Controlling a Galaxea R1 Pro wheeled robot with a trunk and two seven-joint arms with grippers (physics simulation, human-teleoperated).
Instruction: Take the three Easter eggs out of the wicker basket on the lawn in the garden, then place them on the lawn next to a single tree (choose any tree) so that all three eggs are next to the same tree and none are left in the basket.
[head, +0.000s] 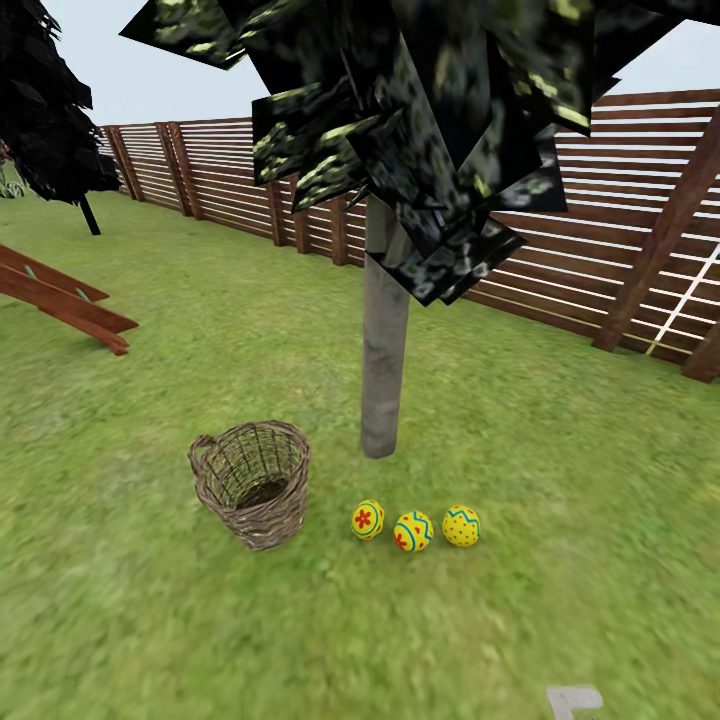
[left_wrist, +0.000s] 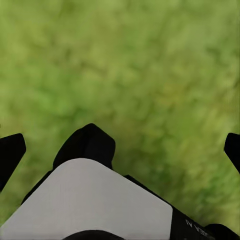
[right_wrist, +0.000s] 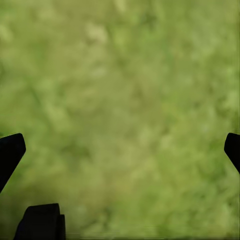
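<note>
Grass of the lawn (head: 560, 420) surrounds the tree (head: 384, 370); three eggs (head: 412, 530) lie just beside its trunk, the basket (head: 252, 480) nearby looking empty (not done, I judge). Left gripper (left_wrist: 120, 147) and right gripper (right_wrist: 120, 147) hang spread apart: go on to gather the eggs.
</note>
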